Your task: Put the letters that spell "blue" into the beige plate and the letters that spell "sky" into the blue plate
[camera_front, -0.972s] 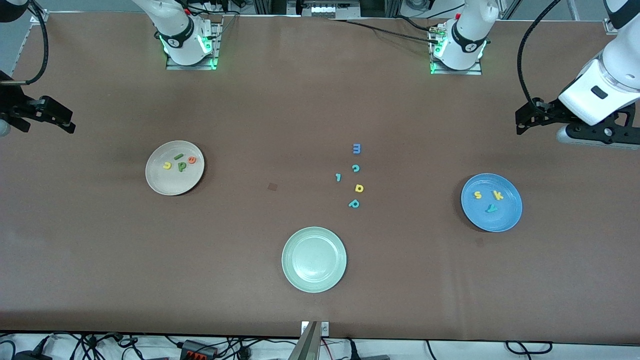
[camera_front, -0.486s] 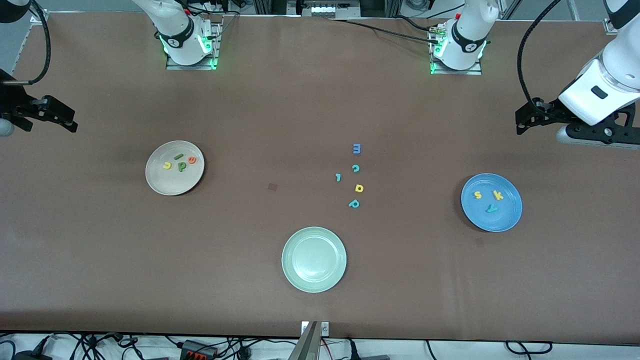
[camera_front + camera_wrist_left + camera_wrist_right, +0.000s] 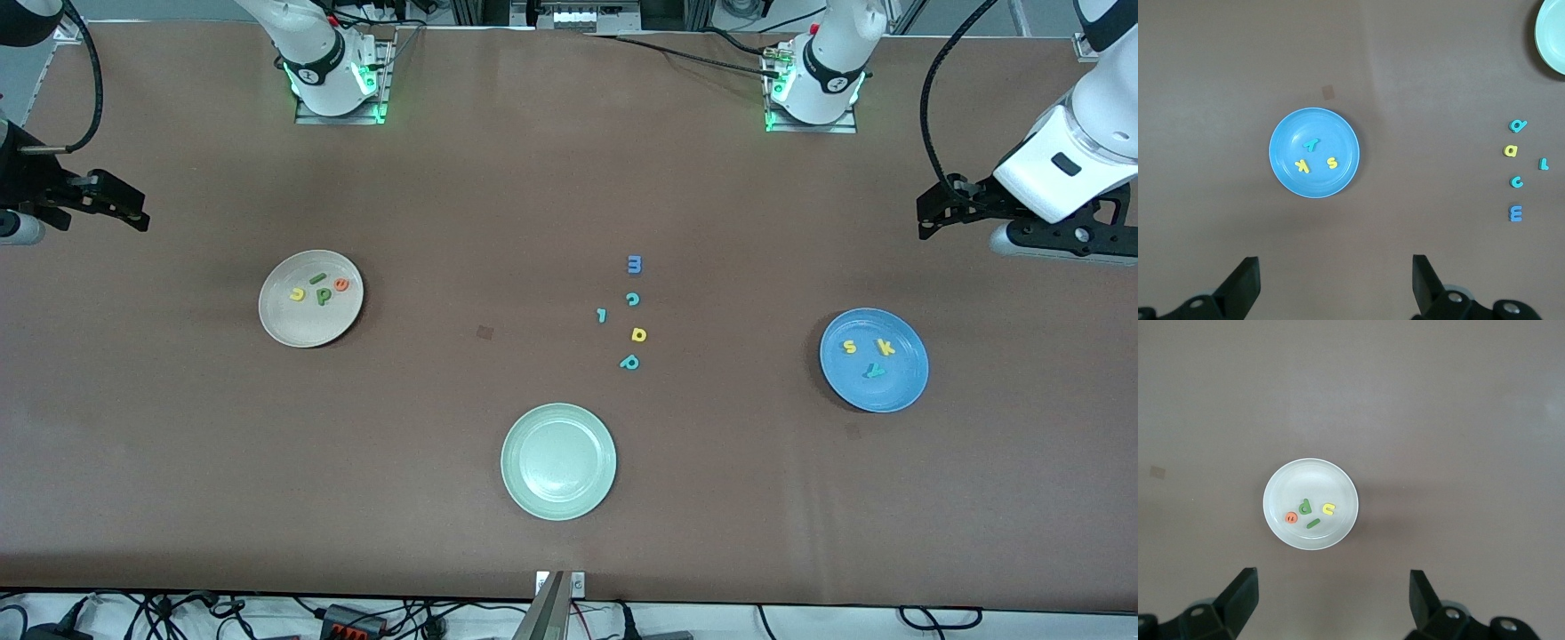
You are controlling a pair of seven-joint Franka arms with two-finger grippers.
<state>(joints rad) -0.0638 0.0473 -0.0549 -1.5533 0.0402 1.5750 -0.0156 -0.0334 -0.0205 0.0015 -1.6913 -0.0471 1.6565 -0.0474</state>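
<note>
The beige plate point(image 3: 302, 325) point(image 3: 1310, 475) holds the yellow u point(image 3: 298, 293), the green bar point(image 3: 316, 278), the green p-shaped letter point(image 3: 324, 296) and the orange e point(image 3: 341, 284). In the blue plate point(image 3: 891, 392) point(image 3: 1288, 143) lie the yellow s point(image 3: 850, 347), the yellow k point(image 3: 885, 347) and the teal y point(image 3: 875, 371). My left gripper point(image 3: 925, 222) point(image 3: 1335, 267) hangs open and empty over the bare table at the left arm's end. My right gripper point(image 3: 138, 216) point(image 3: 1331, 580) is also open and empty, over the table at the right arm's end.
A pale green plate point(image 3: 558, 462) stands empty near the front camera, mid-table. Loose letters lie between it and the bases: a blue m point(image 3: 634, 264), a teal c point(image 3: 632, 300), a small teal bar point(image 3: 602, 315), a yellow d point(image 3: 637, 334), a teal p point(image 3: 629, 362).
My right gripper has drifted a little toward the table's middle. The left arm, the plates and all letters have stayed where they were.
</note>
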